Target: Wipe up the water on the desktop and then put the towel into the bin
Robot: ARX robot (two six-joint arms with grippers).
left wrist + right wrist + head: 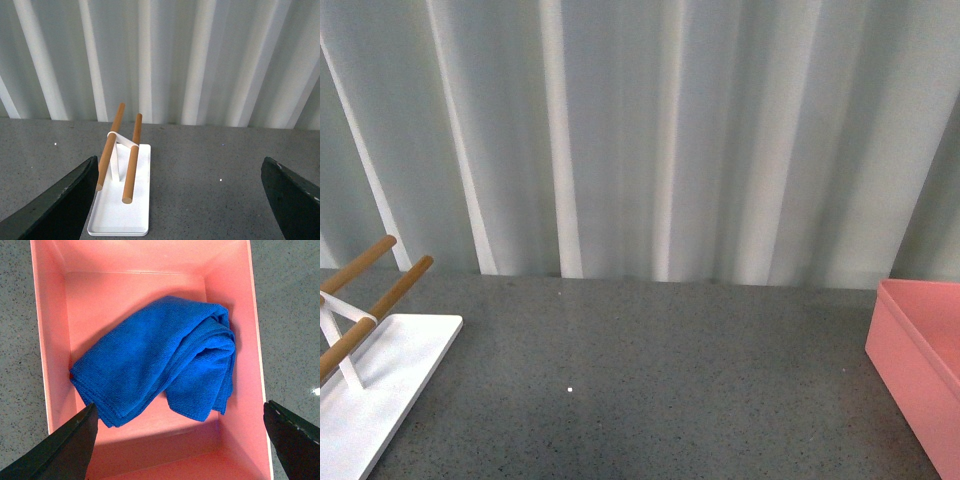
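In the right wrist view the blue towel (155,357) lies folded and crumpled on the floor of the pink bin (50,340). My right gripper (180,445) hangs above the bin, open, with nothing between its dark fingers (60,450). In the front view only a corner of the bin (920,370) shows at the right edge, standing on the dark speckled desktop (650,380). Neither arm shows in that view. My left gripper (182,200) is open above the desktop (210,190), holding nothing. I see no water on the surface.
A white rack (380,385) with two wooden rods (375,300) stands at the desktop's left; the left wrist view shows the rack (122,210) close to one finger. A pleated pale curtain (640,130) closes off the back.
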